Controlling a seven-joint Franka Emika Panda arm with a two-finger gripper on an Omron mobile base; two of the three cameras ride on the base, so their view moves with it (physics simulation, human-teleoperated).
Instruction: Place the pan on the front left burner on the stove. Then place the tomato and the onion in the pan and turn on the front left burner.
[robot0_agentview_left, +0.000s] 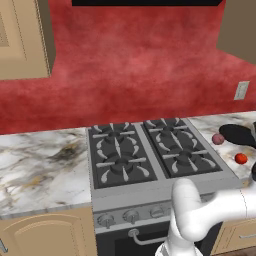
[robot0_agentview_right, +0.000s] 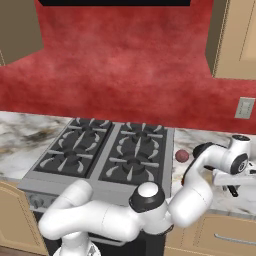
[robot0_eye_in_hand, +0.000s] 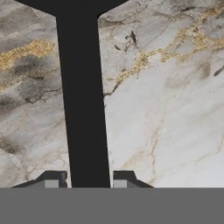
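The counter (robot0_agentview_left: 40, 165) to the left of the stove (robot0_agentview_left: 150, 190) is pale marble with gold and grey veins. The stove sits between two stretches of that marble: grey steel, four burners under black grates, and a row of round knobs (robot0_agentview_left: 131, 216) above the oven-door bar handle (robot0_agentview_left: 145, 239). The front left burner (robot0_agentview_left: 121, 169) has nothing on its grate, and neither do the other three.

Right of the stove, on the far stretch of counter, the onion (robot0_agentview_left: 218, 139) lies close to the stove's edge, a dull pink-mauve ball. Just beside it is the black pan (robot0_agentview_left: 239, 134), lying on the marble, with its handle (robot0_eye_in_hand: 83, 100) running toward the front of the counter. The tomato (robot0_agentview_left: 241, 158), bright red-orange, rests in front of the pan and nearer the counter's front edge, apart from the onion. On the red wall above this corner is a pale outlet plate (robot0_agentview_left: 241, 90).

The white arm bends low across the stove front and reaches out over the right-hand counter. In the hand view the pincer (robot0_eye_in_hand: 89, 180) straddles the pan's long straight handle, one fingertip (robot0_eye_in_hand: 51, 180) on each side and very close to it. I cannot tell whether the tips press on the handle.
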